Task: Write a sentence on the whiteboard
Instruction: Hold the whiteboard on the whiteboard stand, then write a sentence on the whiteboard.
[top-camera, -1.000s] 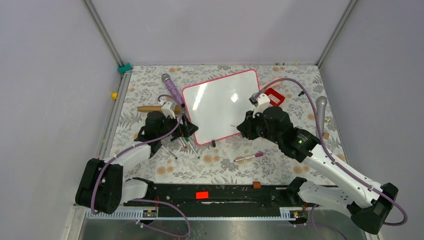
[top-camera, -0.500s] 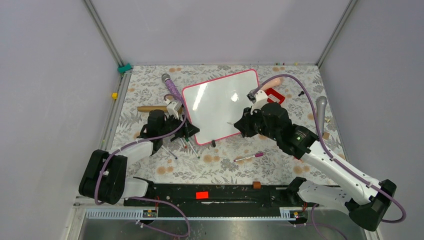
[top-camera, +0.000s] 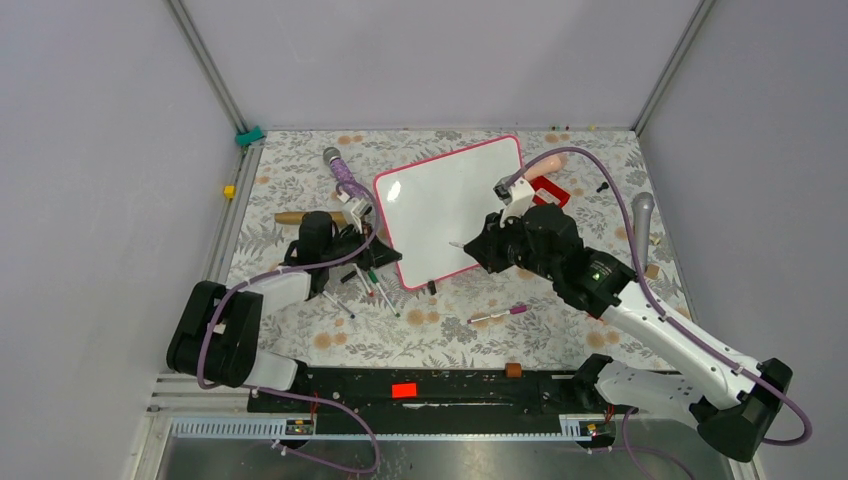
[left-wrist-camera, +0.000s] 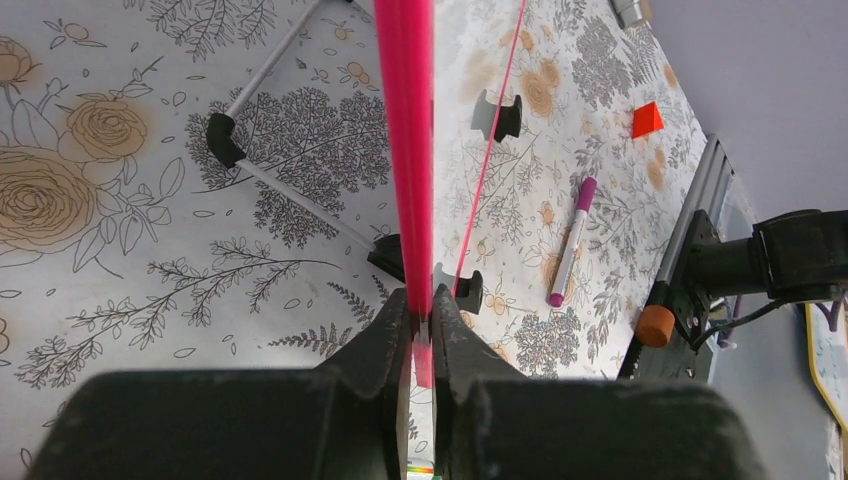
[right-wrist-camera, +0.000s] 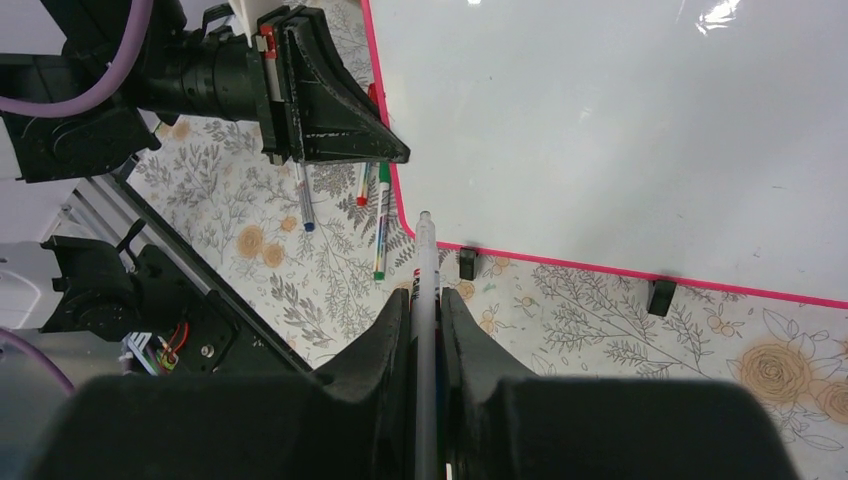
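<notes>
Judging from the blank board (top-camera: 450, 205) mid-table between the arms, we have all the writing left to do. Our left gripper (left-wrist-camera: 420, 322) pinches its pink edge. Our right gripper (right-wrist-camera: 425, 305) clamps a pen (right-wrist-camera: 423, 250), its tip at the board's near corner.

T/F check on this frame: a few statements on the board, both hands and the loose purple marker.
1. The left hand is shut on the whiteboard frame. True.
2. The whiteboard has words written on it. False: its face is blank in the top and right wrist views.
3. The right hand holds a pen pointing toward the whiteboard. True.
4. The purple marker lies on the whiteboard. False: it lies on the table, nearer the arm bases than the whiteboard.
</notes>
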